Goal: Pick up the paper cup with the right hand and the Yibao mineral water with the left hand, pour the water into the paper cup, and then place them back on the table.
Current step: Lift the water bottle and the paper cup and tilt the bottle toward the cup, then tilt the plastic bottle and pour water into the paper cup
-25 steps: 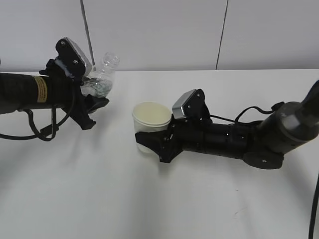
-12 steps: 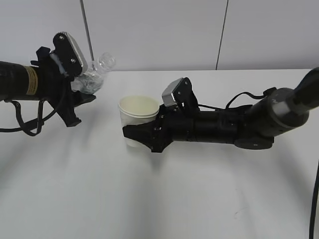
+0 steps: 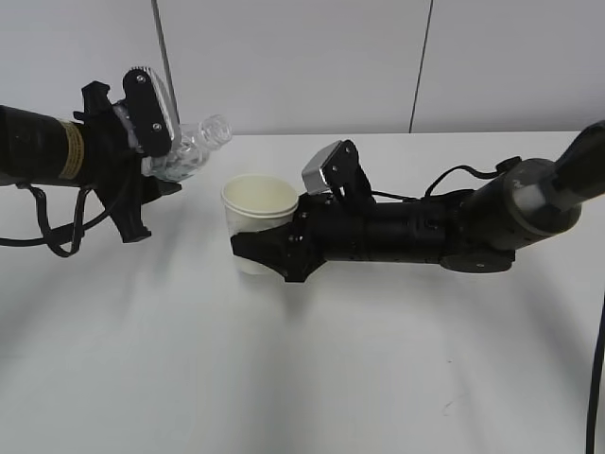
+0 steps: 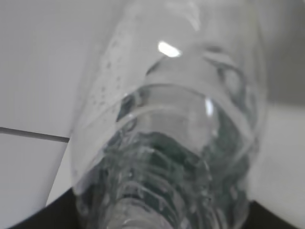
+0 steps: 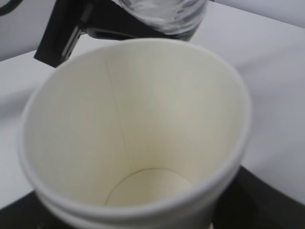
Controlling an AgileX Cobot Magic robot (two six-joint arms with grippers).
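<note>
The left hand, with a yellow sticker band on its forearm, has its gripper point(image 3: 156, 180) shut on the Yibao mineral water point(image 3: 192, 149). The bottle is tilted, its open neck pointing right and up toward the cup. It fills the left wrist view point(image 4: 167, 143). The right hand's gripper point(image 3: 267, 248) is shut on the paper cup point(image 3: 258, 200), held upright just above the table point(image 3: 312, 378). In the right wrist view the cup point(image 5: 133, 129) looks empty and dry inside, with the bottle point(image 5: 162, 14) just beyond its far rim.
A grey wall with vertical seams stands behind the table's far edge point(image 3: 425, 132). Black cables point(image 3: 463, 184) trail along the right arm, and a cable loop point(image 3: 57, 236) hangs under the left arm.
The right gripper has carried the cup left toward the bottle. The left gripper has tilted the bottle further over, its neck now closer to the cup's rim.
</note>
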